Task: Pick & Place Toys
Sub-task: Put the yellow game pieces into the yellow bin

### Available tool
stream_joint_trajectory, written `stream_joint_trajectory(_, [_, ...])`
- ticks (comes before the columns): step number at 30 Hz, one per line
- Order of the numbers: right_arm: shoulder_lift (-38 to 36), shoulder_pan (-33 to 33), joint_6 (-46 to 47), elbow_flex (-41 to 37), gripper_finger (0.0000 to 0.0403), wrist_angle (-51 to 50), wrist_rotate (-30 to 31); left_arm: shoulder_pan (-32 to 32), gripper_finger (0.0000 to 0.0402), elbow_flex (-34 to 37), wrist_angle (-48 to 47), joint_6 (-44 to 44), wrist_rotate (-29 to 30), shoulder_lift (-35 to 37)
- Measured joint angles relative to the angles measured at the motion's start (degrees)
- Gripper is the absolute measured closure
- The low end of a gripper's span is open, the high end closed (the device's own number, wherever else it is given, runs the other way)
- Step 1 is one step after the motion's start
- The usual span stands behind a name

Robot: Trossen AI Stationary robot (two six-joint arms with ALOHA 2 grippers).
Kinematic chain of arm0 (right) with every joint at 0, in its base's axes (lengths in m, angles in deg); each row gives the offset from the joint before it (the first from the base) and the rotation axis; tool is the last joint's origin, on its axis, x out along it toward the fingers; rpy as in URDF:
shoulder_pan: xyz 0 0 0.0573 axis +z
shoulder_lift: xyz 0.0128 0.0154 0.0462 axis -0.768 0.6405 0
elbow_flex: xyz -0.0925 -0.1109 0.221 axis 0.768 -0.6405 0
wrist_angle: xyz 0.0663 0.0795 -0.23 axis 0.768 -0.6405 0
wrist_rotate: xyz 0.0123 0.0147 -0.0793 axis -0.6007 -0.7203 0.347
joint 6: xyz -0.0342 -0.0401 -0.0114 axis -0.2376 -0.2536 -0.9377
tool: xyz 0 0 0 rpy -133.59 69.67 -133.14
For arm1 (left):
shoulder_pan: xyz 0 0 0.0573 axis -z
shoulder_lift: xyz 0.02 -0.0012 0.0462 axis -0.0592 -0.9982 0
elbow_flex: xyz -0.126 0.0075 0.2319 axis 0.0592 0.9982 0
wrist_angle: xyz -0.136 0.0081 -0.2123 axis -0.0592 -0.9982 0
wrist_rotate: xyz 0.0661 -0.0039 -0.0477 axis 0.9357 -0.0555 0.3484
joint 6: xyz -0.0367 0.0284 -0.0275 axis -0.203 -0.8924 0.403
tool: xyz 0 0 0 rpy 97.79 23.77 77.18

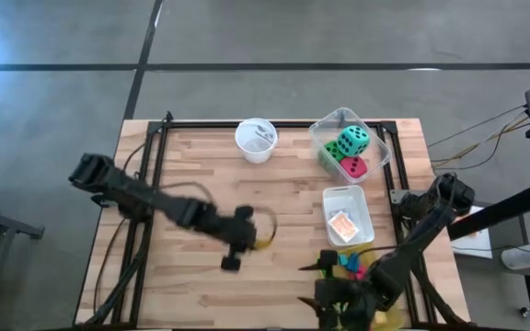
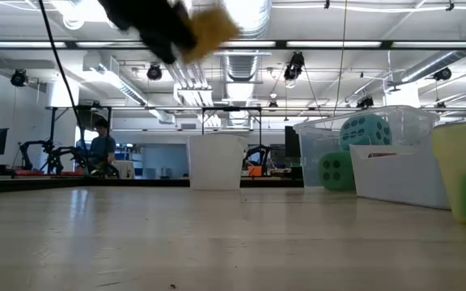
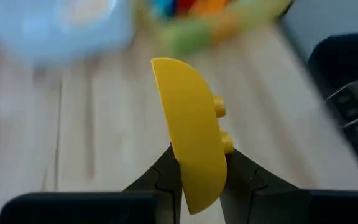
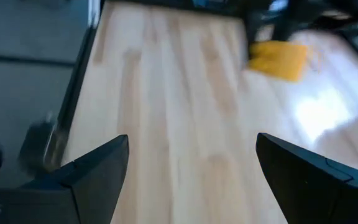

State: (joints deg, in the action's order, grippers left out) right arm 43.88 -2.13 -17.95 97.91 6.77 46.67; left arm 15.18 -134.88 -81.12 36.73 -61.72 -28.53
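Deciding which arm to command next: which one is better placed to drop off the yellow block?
Left. Its gripper is already shut on the yellow block, lifted over mid-table; the right gripper is open and empty at the near edge.

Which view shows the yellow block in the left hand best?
The left wrist view: the yellow block, studs visible, sits pinched in the left hand. The high view shows a yellow sliver, the low view a blurred raised patch, the right wrist view a distant blur.
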Motion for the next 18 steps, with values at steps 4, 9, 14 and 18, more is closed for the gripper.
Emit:
stream_joint_trajectory(4, [0.2,-1.3,-6.5,-0.2,0.0060,7.7,1.2,7.6,0.0334,-0.2,9.2,-2.1,10.0,-0.8])
stream_joint_trajectory(9, [3.1,-2.2,-17.9,-0.2,0.0060,18.0,2.9,11.1,0.0334,-0.3,20.2,-2.0,11.6,-3.2])
stream_joint_trajectory(14, [4.6,-2.1,-23.0,-0.1,0.0060,20.8,10.5,11.8,0.0334,-1.4,22.5,-2.1,12.5,-5.7])
stream_joint_trajectory(18, [3.8,-1.3,-22.9,0.2,0.0060,21.8,13.0,12.5,0.0334,-1.4,23.1,-3.3,12.1,-7.4])
